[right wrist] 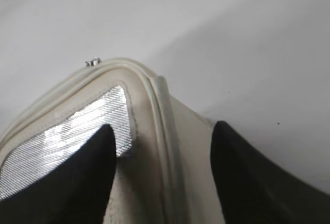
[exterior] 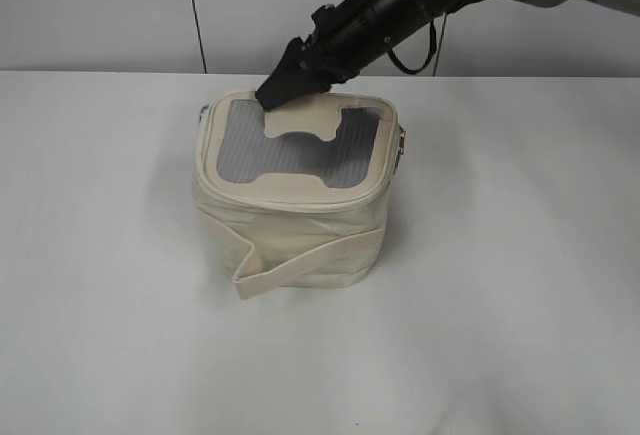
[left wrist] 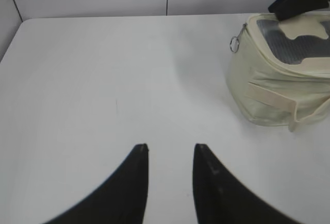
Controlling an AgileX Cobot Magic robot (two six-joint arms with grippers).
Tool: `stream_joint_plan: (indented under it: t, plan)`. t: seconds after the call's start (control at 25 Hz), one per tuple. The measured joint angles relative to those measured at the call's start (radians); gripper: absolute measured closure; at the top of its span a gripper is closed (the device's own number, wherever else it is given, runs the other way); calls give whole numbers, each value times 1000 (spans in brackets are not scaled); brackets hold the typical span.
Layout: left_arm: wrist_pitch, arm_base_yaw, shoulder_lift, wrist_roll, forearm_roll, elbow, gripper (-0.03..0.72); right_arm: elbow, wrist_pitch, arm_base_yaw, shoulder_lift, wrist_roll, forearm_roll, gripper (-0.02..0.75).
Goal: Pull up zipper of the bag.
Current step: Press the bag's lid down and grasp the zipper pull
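The cream-white bag [exterior: 300, 230] stands mid-table, its grey mesh top with the H-shaped patch [exterior: 305, 125] facing up. The zipper track [exterior: 290, 198] circles its top rim. One silver slider with a ring pull shows at the bag's left corner [left wrist: 234, 44], and in the right wrist view [right wrist: 93, 62]. Another slider sits on the right side [exterior: 402, 145]. My right gripper [exterior: 275, 95] is open at the bag's back rim. Its fingers [right wrist: 162, 131] straddle the zipper track [right wrist: 161, 116], one over the mesh, one outside the wall. My left gripper [left wrist: 170, 149] is open and empty over bare table, left of the bag [left wrist: 278, 85].
The flat cream strap [exterior: 300, 260] wraps the bag's front and sticks out at the lower left. The white table [exterior: 120, 305] extends all round the bag. A pale wall stands behind the far edge.
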Motion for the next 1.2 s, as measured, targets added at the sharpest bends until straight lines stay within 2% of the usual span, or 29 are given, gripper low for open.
stream_joint_plan:
  t: [0.08, 0.2, 0.24, 0.28, 0.44, 0.56, 0.64, 0.72, 0.8, 0.88, 0.96, 1.08, 1.2]
  plan:
    - [-46, -2, 70, 0, -21, -17, 448, -1, 5, 1, 7, 13, -12, 339]
    - [-177, -31, 248, 25, -105, -54, 435, -1, 17, 3, 9, 18, -16, 610]
    - [-243, -48, 325, 54, -148, -65, 420, -1, 18, 3, 11, 20, -18, 661]
    - [-302, -63, 406, 96, -188, -76, 403, -1, 20, 3, 11, 21, -20, 679]
    - [-527, -104, 741, 310, -387, -144, 372, -6, 25, 3, 12, 27, -21, 679]
    - [-544, -86, 1032, 593, -624, -236, 368, -8, 33, 3, 12, 31, -21, 679]
    - [-426, -24, 1188, 822, -869, -314, 367, -9, 41, 4, 13, 32, -21, 679]
    - [-217, 72, 1364, 1061, -1098, -406, 367, -9, 43, 4, 13, 33, -21, 679]
    - [-10, 175, 1514, 1248, -1248, -486, 354, -9, 45, 4, 13, 35, -21, 680]
    - [73, 237, 1627, 1396, -1275, -561, 325, -9, 48, 4, 13, 37, -21, 682]
    - [81, 261, 1710, 1504, -1251, -605, 274, -9, 48, 4, 13, 37, -22, 682]
    - [47, 242, 1786, 1636, -1231, -622, 207, -9, 48, 4, 13, 38, -22, 682]
    - [5, 205, 1840, 1728, -1216, -622, 183, -9, 48, 4, 13, 38, -22, 682]
